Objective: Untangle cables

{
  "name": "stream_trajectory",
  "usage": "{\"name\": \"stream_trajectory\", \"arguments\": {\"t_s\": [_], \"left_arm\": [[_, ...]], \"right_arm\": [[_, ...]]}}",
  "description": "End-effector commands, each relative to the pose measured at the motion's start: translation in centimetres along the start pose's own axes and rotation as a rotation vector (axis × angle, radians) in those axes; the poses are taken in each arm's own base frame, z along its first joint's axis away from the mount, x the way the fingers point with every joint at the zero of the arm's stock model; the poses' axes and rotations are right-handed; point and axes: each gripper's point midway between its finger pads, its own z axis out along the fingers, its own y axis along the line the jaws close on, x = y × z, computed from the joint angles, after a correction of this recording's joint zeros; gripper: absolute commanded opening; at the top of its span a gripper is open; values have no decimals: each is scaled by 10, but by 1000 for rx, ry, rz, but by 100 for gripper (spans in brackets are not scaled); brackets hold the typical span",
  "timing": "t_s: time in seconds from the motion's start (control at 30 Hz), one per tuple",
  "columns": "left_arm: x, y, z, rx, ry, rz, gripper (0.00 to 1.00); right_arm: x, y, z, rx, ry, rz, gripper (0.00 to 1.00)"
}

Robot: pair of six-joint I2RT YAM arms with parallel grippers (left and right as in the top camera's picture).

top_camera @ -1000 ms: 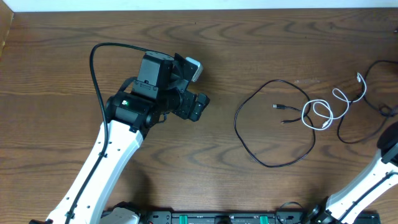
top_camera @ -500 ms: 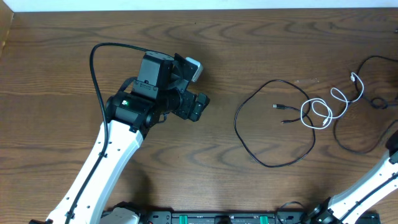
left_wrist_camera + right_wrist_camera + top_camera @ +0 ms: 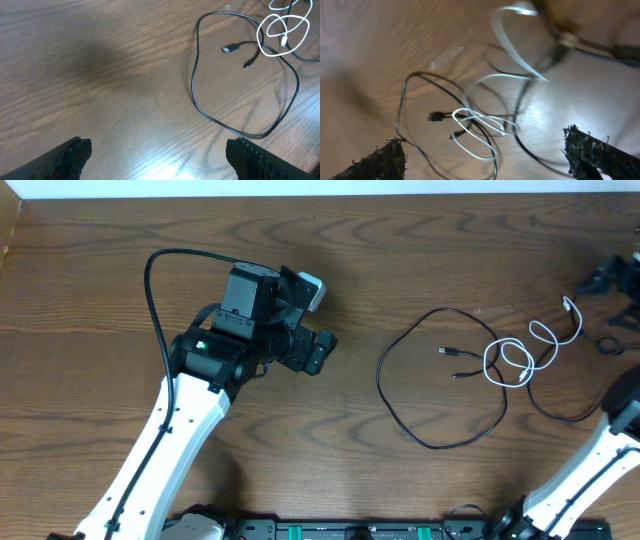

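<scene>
Dark wood-grain bench fills every view, and its left half carries only the left arm. All three cables lie in the right half of the overhead frame. A long black cable is spread in one wide loop at centre right, with two small plugs lying inside it. A white cable curls in small loops across that loop's right side, and its tail runs toward the upper right. A second black cable sweeps past the white tail toward the right edge.

The left jaws stand wide apart with nothing between them, above bare wood and well apart from the cables. The right jaws are also spread wide and empty. Their wrist view is blurred and looks down on the white loops and crossing black strands.

The step in hand looks like the right arm going for a first strand. The white cable seems the best choice, being shortest and apparently on top. The jaws should close near its free end, away from any crossing, so only one strand is caught. A slow draw toward the upper right would let the black strands drop off. The left jaws could pin the black loop's left arc.
</scene>
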Motion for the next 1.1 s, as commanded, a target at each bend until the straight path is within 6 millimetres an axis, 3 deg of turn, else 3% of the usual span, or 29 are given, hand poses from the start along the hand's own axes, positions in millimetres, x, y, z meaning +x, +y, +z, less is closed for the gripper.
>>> {"name": "stream_trajectory", "arguments": {"t_s": [0.0, 0.13, 0.33, 0.5, 0.63, 0.73, 0.87, 1.0, 1.07], "left_arm": [[-3, 2, -3, -12, -9, -5, 91], [-3, 2, -3, -12, -5, -6, 91], [-3, 2, -3, -11, -5, -6, 91], [-3, 2, -3, -12, -5, -6, 91], [-2, 2, -3, -11, -2, -7, 91], [0, 2, -3, -11, 5, -9, 91], [0, 2, -3, -11, 5, -9, 91], [0, 2, -3, -11, 5, -9, 91], [0, 2, -3, -11, 5, -9, 91]], "right_arm": [[6, 21, 17, 86, 50, -159, 99], [11, 41, 32, 165, 87, -244, 99], [14, 43, 51, 384, 121, -319, 99], [27, 40, 82, 479, 192, -382, 99], [38, 21, 105, 587, 252, -427, 99], [52, 22, 124, 527, 313, -481, 99], [62, 19, 130, 508, 360, -522, 99], [63, 17, 128, 521, 368, -522, 91], [64, 17, 128, 514, 374, -520, 77]]}}
